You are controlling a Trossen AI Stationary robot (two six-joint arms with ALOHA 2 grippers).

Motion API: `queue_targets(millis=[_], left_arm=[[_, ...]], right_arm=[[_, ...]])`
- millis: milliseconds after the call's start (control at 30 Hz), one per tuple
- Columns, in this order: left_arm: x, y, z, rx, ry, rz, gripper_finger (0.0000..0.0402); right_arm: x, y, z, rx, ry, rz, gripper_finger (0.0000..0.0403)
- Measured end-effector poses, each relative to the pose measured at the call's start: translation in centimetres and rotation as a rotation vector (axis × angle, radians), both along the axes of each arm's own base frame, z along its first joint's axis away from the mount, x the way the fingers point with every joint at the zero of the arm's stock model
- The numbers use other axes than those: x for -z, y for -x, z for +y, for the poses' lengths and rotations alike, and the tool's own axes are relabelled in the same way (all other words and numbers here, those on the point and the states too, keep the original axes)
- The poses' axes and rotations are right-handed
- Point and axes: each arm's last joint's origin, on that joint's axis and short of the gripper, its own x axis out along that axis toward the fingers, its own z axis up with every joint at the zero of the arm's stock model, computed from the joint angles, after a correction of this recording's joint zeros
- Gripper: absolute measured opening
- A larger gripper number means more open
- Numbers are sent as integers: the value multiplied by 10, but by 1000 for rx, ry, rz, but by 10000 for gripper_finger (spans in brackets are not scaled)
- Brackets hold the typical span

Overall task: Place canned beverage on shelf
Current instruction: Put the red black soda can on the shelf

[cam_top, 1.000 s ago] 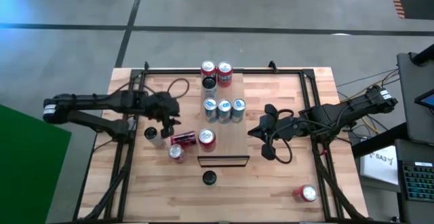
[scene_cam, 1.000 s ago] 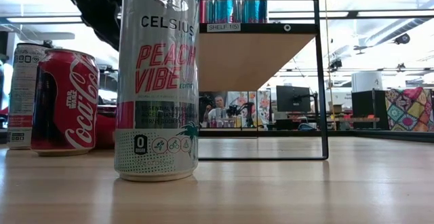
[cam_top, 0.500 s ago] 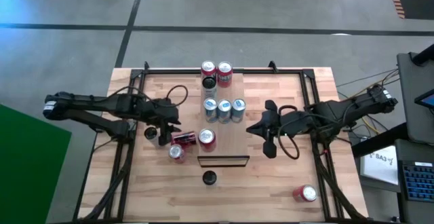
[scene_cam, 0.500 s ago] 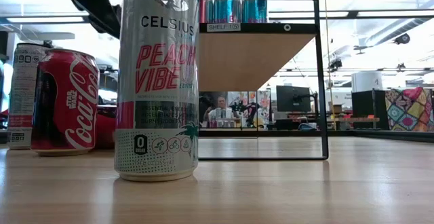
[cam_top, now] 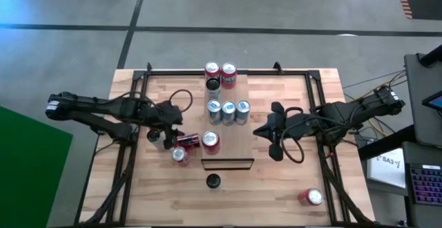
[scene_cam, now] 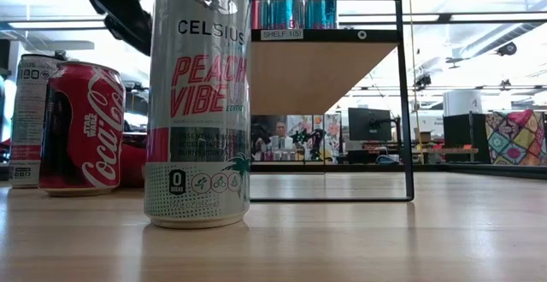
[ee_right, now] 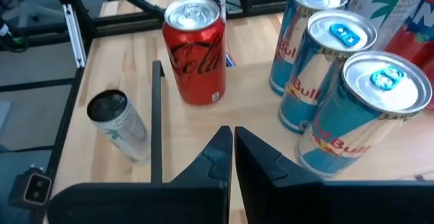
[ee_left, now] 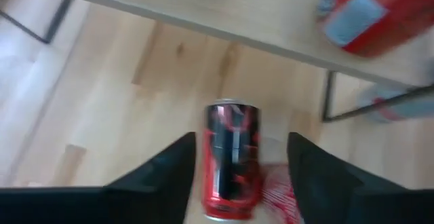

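Observation:
The shelf [cam_top: 233, 128] is a raised light-wood board in the table's middle. It carries several upright cans: red ones at its far end, three blue-silver cans [cam_top: 228, 110] and a red cola can [cam_top: 210, 141]. A red can [cam_top: 186, 141] lies on its side on the table, left of the shelf. My left gripper [cam_top: 168, 135] is open. In the left wrist view its fingers stand on either side of the lying can [ee_left: 232, 156] with gaps showing. My right gripper [cam_top: 271, 135] is shut and empty at the shelf's right side, and shows in its wrist view [ee_right: 232, 136].
A silver can [cam_top: 153, 136] and a red can [cam_top: 179, 155] stand near the lying can. A tall pink-lettered can [scene_cam: 197, 102] stands near the front edge, and a red can [cam_top: 311, 197] at the near right. A black frame rims the tabletop.
My left gripper has gone toward the table's near edge and now hovers open above the lying red can. The cans have stayed where they were.

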Motion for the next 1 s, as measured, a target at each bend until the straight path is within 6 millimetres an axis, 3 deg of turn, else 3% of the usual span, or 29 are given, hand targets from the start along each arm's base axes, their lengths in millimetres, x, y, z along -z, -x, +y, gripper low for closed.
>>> queue_targets(millis=[167, 300, 600, 1000], left_arm=[[15, -15, -11, 51, -46, 74, 286], [26, -26, -14, 58, -52, 107, 323], [45, -49, -15, 33, -105, 165, 329], [69, -58, -16, 33, -123, 283, 327]], right_arm=[[3, 2, 0, 2, -3, 40, 9], [4, 3, -1, 2, 2, 56, 9], [5, 4, -1, 3, 4, 67, 9], [5, 4, -1, 4, 3, 67, 9]])
